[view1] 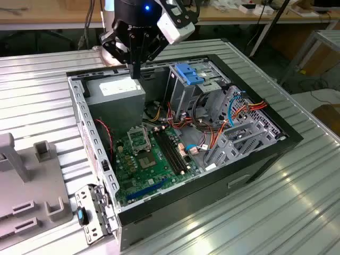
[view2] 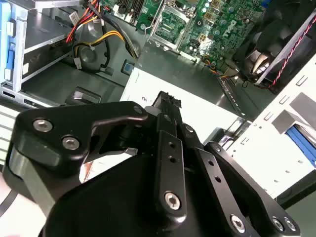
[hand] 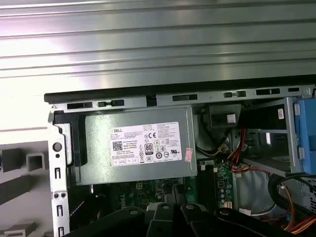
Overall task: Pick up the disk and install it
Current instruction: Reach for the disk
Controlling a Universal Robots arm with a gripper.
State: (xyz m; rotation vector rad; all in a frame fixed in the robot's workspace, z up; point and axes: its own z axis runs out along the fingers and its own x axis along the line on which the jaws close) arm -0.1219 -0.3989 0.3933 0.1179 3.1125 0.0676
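Blue rails mark the disk [view1: 189, 73]. It sits at the top of the drive cage [view1: 183, 98], on the far side of the open computer case [view1: 175, 204] and apart from my gripper [view1: 136, 73]. My fingers are closed on nothing, tips hanging just over the grey power box [view1: 118, 94].

Judgement: pick-up step, grasp not yet made. Whether the disk is already seated I cannot tell. The next move calls for opened fingers and a path clear of the orange cables [view1: 254, 105] beside the cage.
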